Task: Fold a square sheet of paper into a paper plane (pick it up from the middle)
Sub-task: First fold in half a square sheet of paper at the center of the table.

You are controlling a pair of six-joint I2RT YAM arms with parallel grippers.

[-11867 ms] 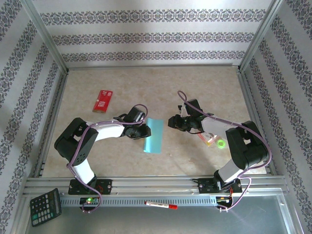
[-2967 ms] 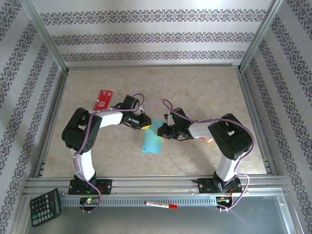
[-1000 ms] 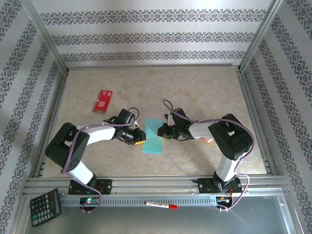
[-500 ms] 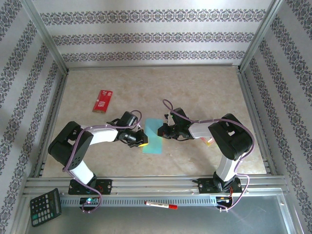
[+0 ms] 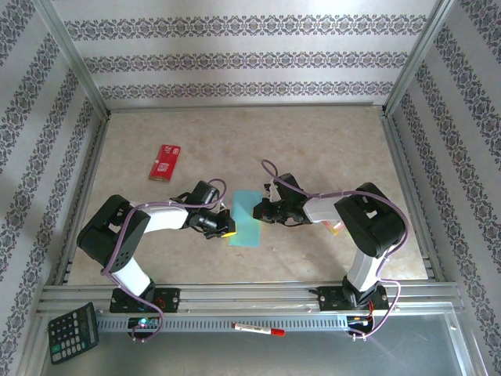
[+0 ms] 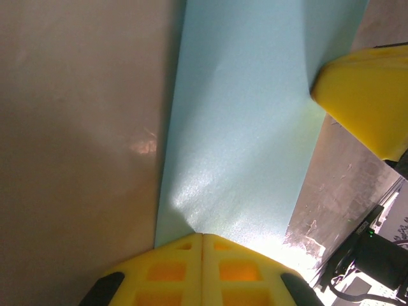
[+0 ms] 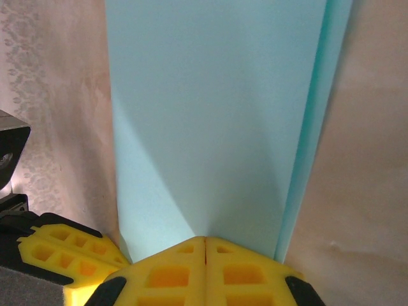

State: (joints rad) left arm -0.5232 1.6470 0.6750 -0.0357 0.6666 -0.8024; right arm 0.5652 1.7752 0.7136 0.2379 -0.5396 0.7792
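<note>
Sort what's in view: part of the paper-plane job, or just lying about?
Job:
- square sheet of paper, folded narrow, between the two arms

Lying about:
- red packet, far left of the table
- calculator, off the table's near edge
- marker pen, off the table's near edge

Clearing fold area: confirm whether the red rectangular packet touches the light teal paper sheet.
No, the red rectangular packet lies far from the light teal paper sheet.

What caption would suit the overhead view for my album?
Left gripper and right gripper press down on opposite sides of the folded teal paper.
</note>
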